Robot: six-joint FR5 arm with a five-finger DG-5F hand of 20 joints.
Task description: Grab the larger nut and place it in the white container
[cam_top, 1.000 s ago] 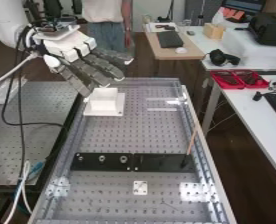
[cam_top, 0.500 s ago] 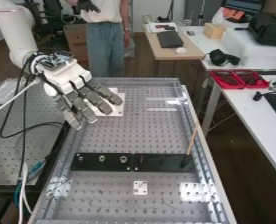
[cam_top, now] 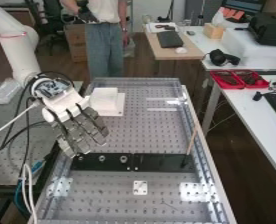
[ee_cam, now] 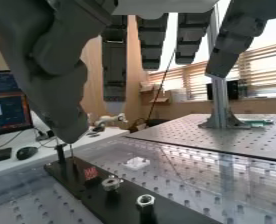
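Had the dark grey hand point(cam_top: 82, 129) open at the left of the high view, with fingers loosely straight, close together and clamped on nothing, probably to allow room round a small part before closing
Carried it on the white Fairino FR5 arm point(cam_top: 19, 56), slanting in from the upper left, with fingertips aimed roughly level near the end of the flat black bar point(cam_top: 163, 163)
Found the smaller nut point(cam_top: 80, 158) just beside those fingertips, close enough to risk a knock
Saw the larger nut point(cam_top: 102, 158) standing on the bar, low and left of centre, untouched, between the smaller nut and the bearing point(cam_top: 123, 159), probably spaced out for separate grasps
Needed, by the look of it, a small shift towards the larger nut, then a pinch
Had the white container point(cam_top: 105, 104) farther up, left of centre, apart from the bar, ready to receive the nut
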